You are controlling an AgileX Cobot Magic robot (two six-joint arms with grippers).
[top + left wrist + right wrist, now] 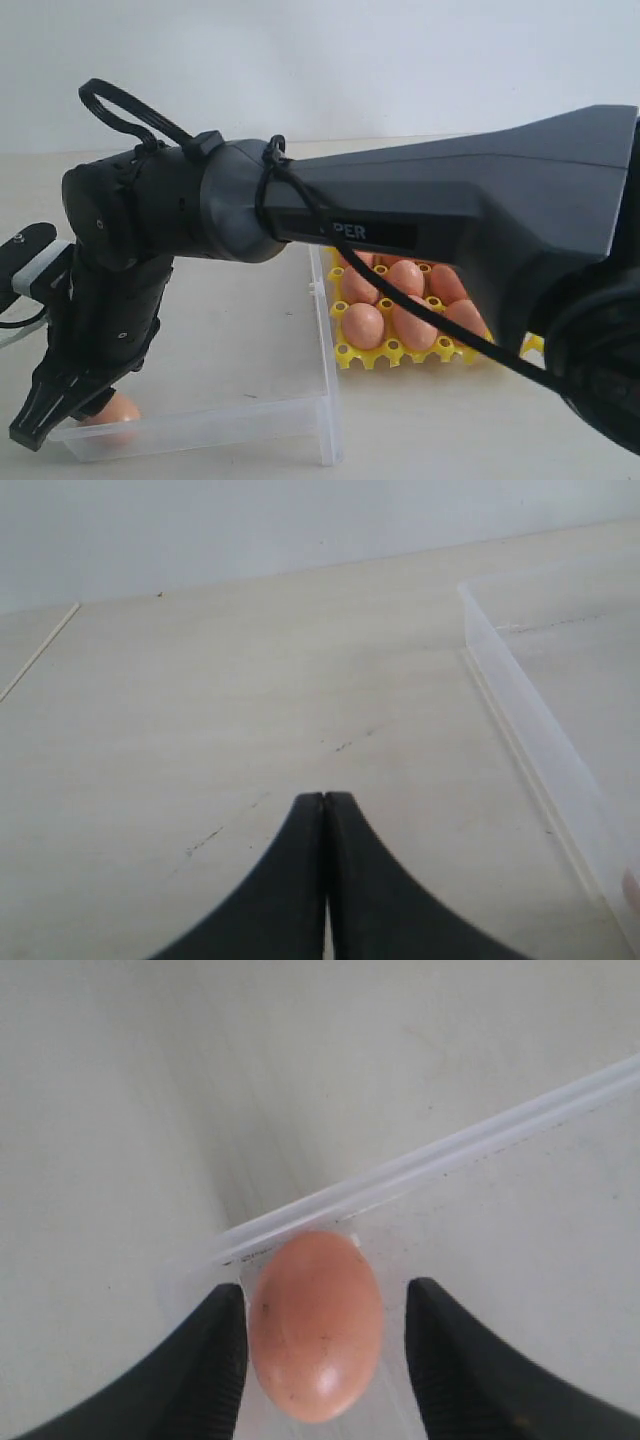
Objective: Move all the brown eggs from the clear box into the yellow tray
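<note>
The left pincer (325, 798) is pressed together over the table (200, 700), with a wall of the clear box (520, 730) just to one side. The right pincer (327, 1290) stands spread around one brown egg (316, 1325) in a box corner; one finger sits just beside the shell and the other is apart. Well to its right, the yellow tray (395, 352) holds other eggs (362, 325).

Yellow tray (400, 353): the arm (450, 200) behind the right pincer (62, 415) hides most of it; you cannot count its eggs (362, 325).
Brown egg (120, 408): half covered by that pincer's fingers.
Clear box (540, 740): near the left pincer (325, 798), cut off by the picture's edge.
</note>
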